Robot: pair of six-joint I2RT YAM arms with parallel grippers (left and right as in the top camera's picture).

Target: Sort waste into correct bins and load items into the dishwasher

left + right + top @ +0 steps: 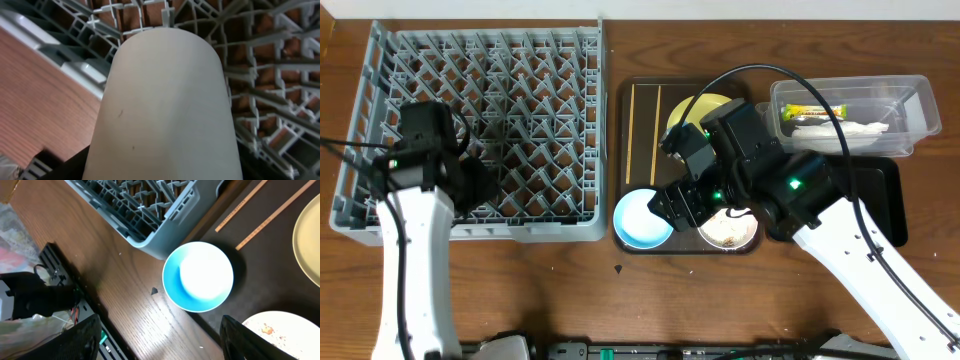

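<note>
**Operator:** Left of the brown tray point(645, 150)?

**Technician:** Dish rack point(480, 120), just beside it on the desk point(520, 290). Left pincer point(470, 185) is over the rack; its fingers are apart.

**Operator:** On the tray?

**Technician:** Chopsticks point(630, 130), blue bowl point(642, 218), yellow plate point(695, 108), white bowl point(750, 232) with rice scraps point(725, 235). Right pincer point(159, 325) is over the tray, fingers wide apart, empty.

**Operator:** Right of it?

**Technician:** Clear tub point(920, 100), holding napkin point(835, 135) and packet point(815, 110).

Overhead straight down — wrist views close, downward — dish rack point(520, 90) in all three.
</note>
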